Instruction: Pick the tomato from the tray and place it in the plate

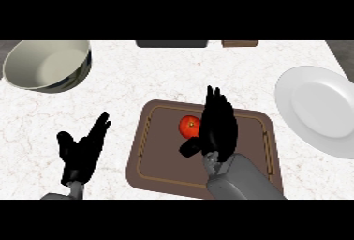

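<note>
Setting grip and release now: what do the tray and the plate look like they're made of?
The tray looks like brown wood or plastic, matte, with a thin groove inside its rim. The plate looks like glazed white ceramic, smooth with soft shading; neither is certain.

Bare counter [159,75] seen between tray [155,154] and plate [318,110] at three o'clock, bowl [45,65] set at ten o'clock, dark items [171,43] lined at twelve o'clock.

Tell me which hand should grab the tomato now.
Right. The right hand is over the tray, beside the tomato, on the plate's side. The left hand rests open off the tray.
</note>
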`<state>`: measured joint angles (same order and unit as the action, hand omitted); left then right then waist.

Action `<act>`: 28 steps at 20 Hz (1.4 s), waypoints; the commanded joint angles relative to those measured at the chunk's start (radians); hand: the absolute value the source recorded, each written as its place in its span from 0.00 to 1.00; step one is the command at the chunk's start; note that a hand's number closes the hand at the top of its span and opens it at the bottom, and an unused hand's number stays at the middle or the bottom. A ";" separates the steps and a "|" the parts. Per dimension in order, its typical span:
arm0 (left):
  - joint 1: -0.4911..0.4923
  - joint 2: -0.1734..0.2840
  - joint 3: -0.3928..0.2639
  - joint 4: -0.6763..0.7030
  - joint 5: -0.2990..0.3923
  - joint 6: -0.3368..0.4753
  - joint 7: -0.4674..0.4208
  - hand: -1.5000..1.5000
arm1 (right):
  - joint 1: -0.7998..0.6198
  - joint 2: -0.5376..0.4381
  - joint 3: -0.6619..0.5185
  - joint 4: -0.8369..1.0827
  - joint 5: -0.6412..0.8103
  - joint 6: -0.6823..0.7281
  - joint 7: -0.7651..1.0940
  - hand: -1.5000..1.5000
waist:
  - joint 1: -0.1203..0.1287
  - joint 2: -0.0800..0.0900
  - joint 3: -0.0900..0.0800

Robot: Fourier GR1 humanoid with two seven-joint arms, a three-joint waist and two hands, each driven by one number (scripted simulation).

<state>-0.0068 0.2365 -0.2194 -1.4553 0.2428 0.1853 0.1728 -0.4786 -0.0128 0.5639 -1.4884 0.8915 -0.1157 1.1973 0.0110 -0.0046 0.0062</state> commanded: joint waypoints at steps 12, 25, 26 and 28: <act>-0.013 -0.001 0.042 0.040 0.016 -0.050 0.033 0.50 | -0.020 0.012 0.053 0.219 -0.097 -0.136 0.112 0.00 | 0.003 0.007 -0.006; 0.050 -0.056 0.012 -0.021 -0.040 -0.018 0.042 0.50 | -0.119 -0.007 0.017 0.319 -0.008 -0.037 0.004 1.00 | -0.009 0.003 -0.006; 0.049 0.015 0.082 0.033 0.016 -0.117 -0.010 0.50 | -0.098 0.012 0.061 0.250 0.050 -0.082 0.063 1.00 | -0.013 0.002 -0.007; 0.038 -0.011 0.047 0.013 -0.022 -0.068 -0.001 0.50 | -0.242 -0.051 -0.172 0.443 0.036 -0.150 0.063 1.00 | 0.009 0.018 -0.007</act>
<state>0.0202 0.2264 -0.1695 -1.4719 0.2202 0.1265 0.1702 -0.6176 -0.0226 0.5389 -1.1571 0.8758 -0.1868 1.1179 0.0096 -0.0070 0.0052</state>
